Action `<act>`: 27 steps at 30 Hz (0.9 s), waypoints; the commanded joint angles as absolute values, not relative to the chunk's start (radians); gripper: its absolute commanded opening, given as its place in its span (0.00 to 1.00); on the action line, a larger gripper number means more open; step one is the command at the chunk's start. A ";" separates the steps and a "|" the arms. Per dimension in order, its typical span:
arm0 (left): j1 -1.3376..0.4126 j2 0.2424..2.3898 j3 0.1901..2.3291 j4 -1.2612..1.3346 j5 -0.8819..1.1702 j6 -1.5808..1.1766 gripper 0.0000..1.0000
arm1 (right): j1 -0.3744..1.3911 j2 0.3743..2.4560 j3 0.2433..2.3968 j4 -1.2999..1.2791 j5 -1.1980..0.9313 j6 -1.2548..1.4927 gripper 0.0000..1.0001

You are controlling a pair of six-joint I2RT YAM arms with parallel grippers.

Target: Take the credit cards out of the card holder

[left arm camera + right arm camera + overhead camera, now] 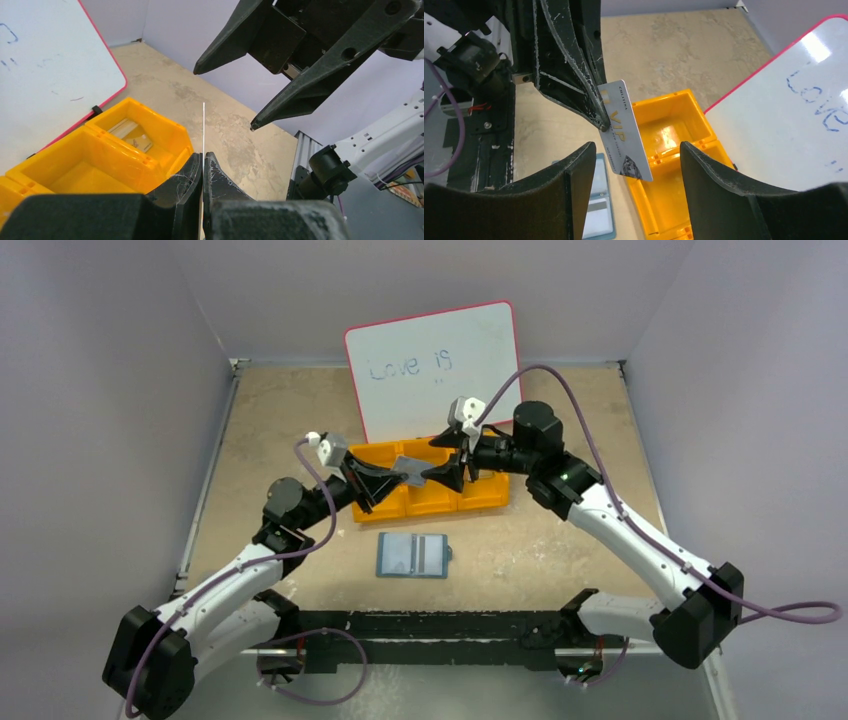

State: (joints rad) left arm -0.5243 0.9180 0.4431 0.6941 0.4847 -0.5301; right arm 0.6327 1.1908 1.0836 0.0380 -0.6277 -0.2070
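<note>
One silver card (624,131), pinched by the left claw (202,159), faces the gaping right claw (636,150).

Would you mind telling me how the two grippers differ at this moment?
The left gripper is shut, the right gripper open. The left gripper pinches a silver VIP card by its edge; the right gripper holds nothing. Both hover over the orange bin, tips facing each other.
</note>
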 commanded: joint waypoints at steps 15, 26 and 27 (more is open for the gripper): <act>-0.528 0.902 0.471 0.755 0.558 -0.537 0.00 | 0.629 1.326 1.292 -0.179 -0.873 -0.380 0.44; -0.528 0.898 0.476 0.725 0.561 -0.517 0.00 | 0.630 1.342 1.310 -0.180 -0.871 -0.378 0.25; -0.528 0.899 0.478 0.718 0.561 -0.514 0.00 | 0.629 1.343 1.312 -0.181 -0.873 -0.378 0.23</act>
